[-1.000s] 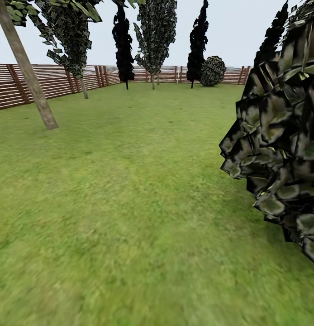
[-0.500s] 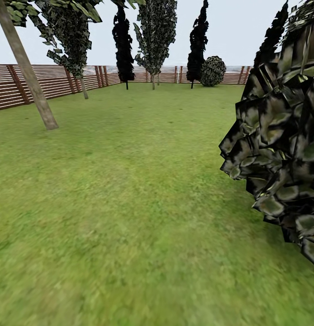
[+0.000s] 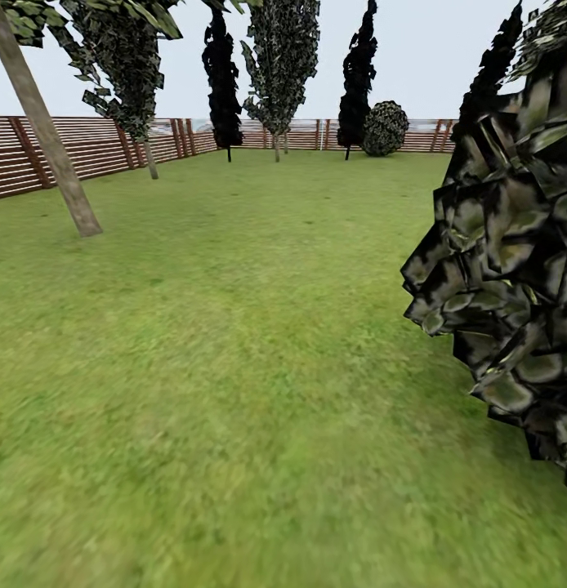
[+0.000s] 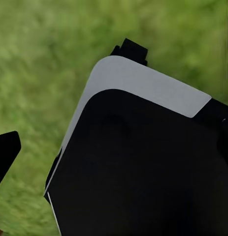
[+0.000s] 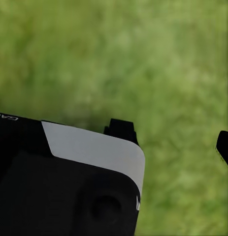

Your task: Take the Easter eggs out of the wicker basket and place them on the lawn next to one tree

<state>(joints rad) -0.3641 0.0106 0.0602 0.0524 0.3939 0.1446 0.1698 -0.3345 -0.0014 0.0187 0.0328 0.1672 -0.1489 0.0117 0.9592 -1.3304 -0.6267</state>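
Head view: I see open lawn (image 3: 234,367), a bare-trunked tree (image 3: 51,147) far left by the fence (image 3: 87,147), and a dark bush (image 3: 512,286) close on my right; I can't spot basket or eggs, so their bearing is unknown. Left wrist view: robot body over grass; I can't tell the grip state. Right wrist view: same, can't tell.

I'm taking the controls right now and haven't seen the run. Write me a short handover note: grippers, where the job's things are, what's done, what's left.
Grippers: the wrist views look down on grass past the robot's own black-and-white body; I cannot tell whether either is open or shut.
Things: the lawn lies ahead; a bare-trunked tree stands far left by the fence; a dark bush crowds the right.
Done: nothing I can confirm.
Left: find the basket, take out three eggs, set them by one tree.
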